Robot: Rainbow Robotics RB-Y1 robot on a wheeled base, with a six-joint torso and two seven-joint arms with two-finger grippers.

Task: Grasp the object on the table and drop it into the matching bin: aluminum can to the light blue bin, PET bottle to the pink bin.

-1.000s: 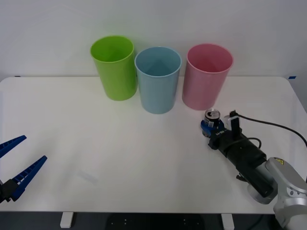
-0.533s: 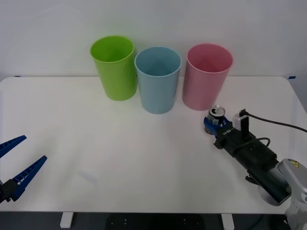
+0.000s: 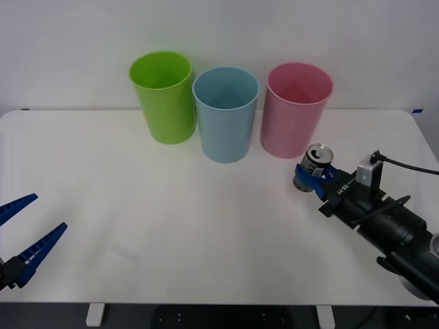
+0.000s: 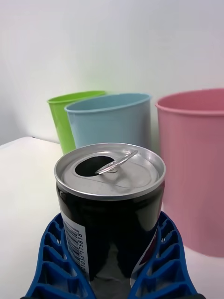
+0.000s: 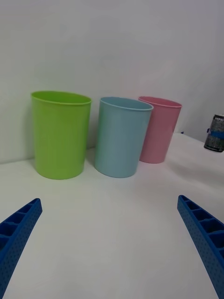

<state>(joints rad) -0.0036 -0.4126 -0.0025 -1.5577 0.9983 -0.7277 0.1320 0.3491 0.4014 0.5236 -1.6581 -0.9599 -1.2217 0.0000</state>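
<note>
Wide white surface (image 3: pixel 206 226), with three tall bins in a row at its far side: lime green bin (image 3: pixel 163 96), light blue bin (image 3: pixel 225 113), pink bin (image 3: pixel 295 108). Unmoved over the last second, all three.

Down at the near left corner, left gripper (image 3: pixel 26 236) parked, blue fingers spread wide with nothing between them; same place as a second ago.

At the right, right gripper (image 3: pixel 317 179) clamped on the can (image 3: pixel 314 166), one ribbed blue finger on each side of the dark body in the right wrist view (image 4: pixel 110 212). Shifted in the last second: arm drawn back toward the right edge, can carried up and tilted, silver top (image 4: pixel 110 169) with pull tab now leaning away from the bins. Seen from the left wrist camera, can (image 5: pixel 215 133) hanging clear above the surface, off to the side of the pink bin. In short: lifted, no longer standing.

Meaning for the task, as a judgement: grasp done and holding, lift begun, carry next. Closest bin the pink one, just beside the can, but the wrong one for aluminium; proper target the light blue bin, one place further toward the robot's left. Needed yet: more height to clear the rims, then a sideways move past the pink bin before release.
</note>
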